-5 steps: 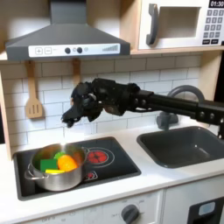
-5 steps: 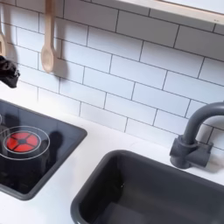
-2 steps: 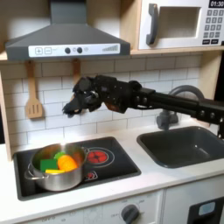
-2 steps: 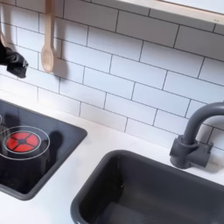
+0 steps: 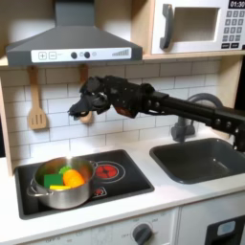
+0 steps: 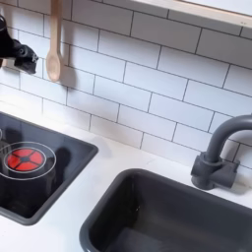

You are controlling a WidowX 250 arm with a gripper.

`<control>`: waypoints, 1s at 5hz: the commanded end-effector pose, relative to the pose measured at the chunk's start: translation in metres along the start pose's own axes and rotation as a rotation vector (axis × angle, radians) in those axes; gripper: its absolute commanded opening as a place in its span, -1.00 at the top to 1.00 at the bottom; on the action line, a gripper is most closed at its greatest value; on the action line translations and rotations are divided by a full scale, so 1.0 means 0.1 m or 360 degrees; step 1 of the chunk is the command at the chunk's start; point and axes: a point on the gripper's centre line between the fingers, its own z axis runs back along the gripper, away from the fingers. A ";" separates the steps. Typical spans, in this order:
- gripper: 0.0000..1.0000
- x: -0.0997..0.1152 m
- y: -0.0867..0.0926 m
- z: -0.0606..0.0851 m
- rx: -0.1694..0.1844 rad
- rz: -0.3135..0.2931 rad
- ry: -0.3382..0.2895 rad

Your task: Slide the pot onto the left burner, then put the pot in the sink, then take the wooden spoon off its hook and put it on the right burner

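The shiny steel pot [image 5: 63,184] stands on the stove's left burner in the first exterior view, with toy vegetables inside it. The wooden spoon [image 6: 53,47] hangs on the tiled wall from its hook; in the first exterior view its handle [image 5: 83,78] shows above my gripper. My gripper [image 5: 84,111] is raised in front of the spoon's bowl and looks open, holding nothing. It sits at the second exterior view's left edge [image 6: 20,55], just left of the spoon and apart from it. The dark grey sink [image 5: 201,159] [image 6: 162,212] lies to the right of the stove.
A slotted wooden spatula [image 5: 36,101] hangs left of the spoon. The red right burner [image 5: 105,172] [image 6: 24,159] is bare. A dark arched faucet [image 6: 219,150] stands behind the sink. A range hood [image 5: 72,43] and a microwave [image 5: 196,27] hang overhead.
My gripper has risen and moved closer to the wall, from below the spoon's bowl up to its level. The pot and the spoon have not moved.
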 end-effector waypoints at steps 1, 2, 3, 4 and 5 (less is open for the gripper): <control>-1.00 0.11 -0.07 -0.09 0.0009 -0.0016 -0.0026; -1.00 0.15 -0.10 -0.17 0.0005 -0.0043 -0.0024; -1.00 0.17 -0.14 -0.31 0.0009 -0.0046 -0.0027; -1.00 0.18 -0.13 -0.36 0.0009 -0.0044 -0.0031; -1.00 0.21 -0.17 -0.41 0.0008 -0.0037 -0.0034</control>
